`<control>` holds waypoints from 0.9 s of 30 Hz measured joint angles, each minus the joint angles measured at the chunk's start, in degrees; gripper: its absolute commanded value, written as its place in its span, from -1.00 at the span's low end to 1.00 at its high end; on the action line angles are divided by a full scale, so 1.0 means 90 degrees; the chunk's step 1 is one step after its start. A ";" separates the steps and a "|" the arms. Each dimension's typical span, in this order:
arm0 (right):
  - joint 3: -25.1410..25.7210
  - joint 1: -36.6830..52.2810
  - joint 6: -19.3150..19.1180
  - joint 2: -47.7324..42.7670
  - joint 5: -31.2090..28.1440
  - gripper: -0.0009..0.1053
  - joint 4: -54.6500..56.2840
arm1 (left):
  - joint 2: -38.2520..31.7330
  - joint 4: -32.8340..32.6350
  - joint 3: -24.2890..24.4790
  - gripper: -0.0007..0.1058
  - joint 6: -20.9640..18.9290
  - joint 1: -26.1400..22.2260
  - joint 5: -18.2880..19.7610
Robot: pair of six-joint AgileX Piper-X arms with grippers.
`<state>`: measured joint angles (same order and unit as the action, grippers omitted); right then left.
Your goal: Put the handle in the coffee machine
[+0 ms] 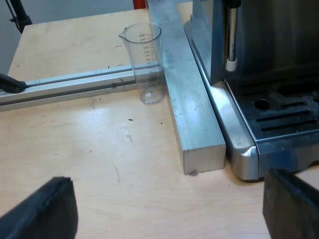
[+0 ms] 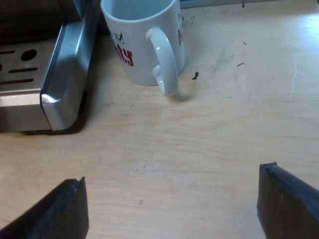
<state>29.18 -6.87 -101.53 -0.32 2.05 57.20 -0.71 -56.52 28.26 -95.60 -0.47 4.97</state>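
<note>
My left gripper [image 1: 169,209] is open over bare wooden table, its two black fingers wide apart with nothing between them. Beyond it stands the espresso machine [image 1: 264,74], with its slotted drip tray [image 1: 284,114] and a steam wand [image 1: 232,40] hanging above. My right gripper [image 2: 172,209] is also open and holds nothing, hovering over the table near the machine's steel corner [image 2: 60,74]. A white mug [image 2: 144,40] with red lettering stands beside the machine, its handle turned toward my right gripper.
A clear measuring glass [image 1: 146,62] stands upright against a thick aluminium bar [image 1: 187,99] that runs along the machine's side. A second aluminium rail [image 1: 70,84] crosses the wooden table [image 1: 99,149] behind the glass. A small dark speck [image 2: 195,75] lies by the mug.
</note>
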 measured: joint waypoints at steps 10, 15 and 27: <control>0.0144 0.0000 0.0392 0.0000 -0.0010 0.35 0.0197 | 0.0000 -0.0038 0.0100 0.46 -0.0213 0.0000 0.0058; 0.0738 0.0000 0.0300 0.0324 0.0025 0.35 0.0596 | 0.0000 -0.0099 0.0448 0.46 -0.0434 0.0322 0.0428; 0.1737 0.0000 -0.0386 0.1710 0.0640 0.35 0.1111 | 0.0772 -0.0183 0.1169 0.46 -0.0475 0.1615 0.0708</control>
<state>44.81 -6.87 -105.01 15.07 7.82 67.19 6.24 -58.17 38.78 -99.87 14.07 11.34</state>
